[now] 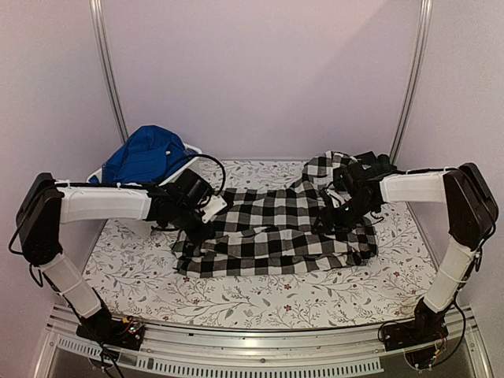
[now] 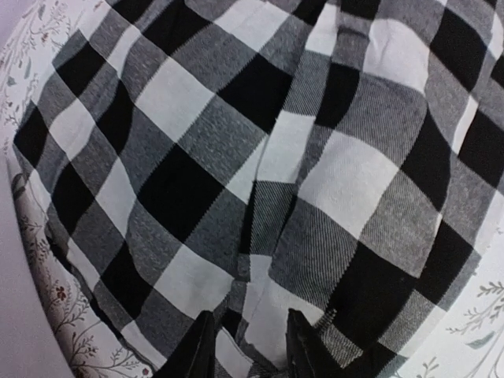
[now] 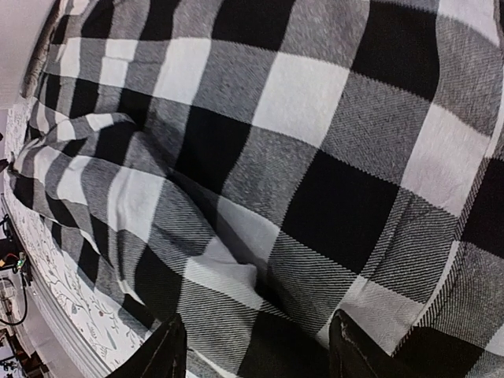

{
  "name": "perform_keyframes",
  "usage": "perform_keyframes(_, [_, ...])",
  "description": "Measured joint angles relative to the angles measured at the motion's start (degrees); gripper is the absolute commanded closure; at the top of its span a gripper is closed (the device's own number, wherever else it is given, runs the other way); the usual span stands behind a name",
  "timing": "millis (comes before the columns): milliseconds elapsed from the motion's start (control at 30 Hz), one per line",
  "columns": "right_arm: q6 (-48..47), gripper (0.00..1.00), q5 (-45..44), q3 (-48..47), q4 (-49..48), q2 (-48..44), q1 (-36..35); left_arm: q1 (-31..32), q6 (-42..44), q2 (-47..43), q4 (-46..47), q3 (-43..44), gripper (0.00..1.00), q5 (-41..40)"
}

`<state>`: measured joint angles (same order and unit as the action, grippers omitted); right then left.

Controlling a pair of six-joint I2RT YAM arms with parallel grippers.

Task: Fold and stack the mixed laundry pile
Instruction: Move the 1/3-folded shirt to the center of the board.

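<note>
Dark fingertips (image 2: 197,350) of the left hand (image 2: 248,346) sit at the bottom edge of the left wrist view, a narrow gap between them. A raised fold of the black-and-white checked shirt (image 1: 276,232) runs into that gap, but I cannot tell whether the fingers are pinching it or only straddling it. The right hand (image 3: 256,346) is plainly spread, its two fingers (image 3: 165,350) standing wide apart just above the weave with loose cloth lying under the gap and nothing caught between them.

From above, the left hand is at the shirt's left end and the right hand at its far right corner. The shirt lies in the middle of the table (image 1: 236,295), on the flower-printed cover, with its long axis running left to right across the table. Its near edge is fairly straight. Its left end is rumpled, while its right end is bunched and heaped up toward the back wall beside the right hand.

At the far left corner, behind the left arm, a bright blue garment (image 1: 146,153) is mounded in a white tub (image 1: 191,149), well apart from the shirt.
</note>
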<state>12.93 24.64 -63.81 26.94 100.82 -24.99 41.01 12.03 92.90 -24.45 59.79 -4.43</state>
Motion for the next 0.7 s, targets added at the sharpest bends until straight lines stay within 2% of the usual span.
perform_keyframes(300, [0.2,0.48,-0.2,6.6,-3.7,2.3,0.3,1.8,-0.3,8.3,-3.3,-2.0,0.76,1.4])
perform_keyframes(500, [3.2,0.47,1.0,15.0,-9.6,-3.1,0.4,4.7,-1.7,7.1,-4.7,-3.8,0.78,1.9])
perform_keyframes(700, [7.1,0.46,2.3,23.8,-10.4,-11.0,-0.4,9.4,-4.0,5.0,-8.6,-5.2,0.82,4.9])
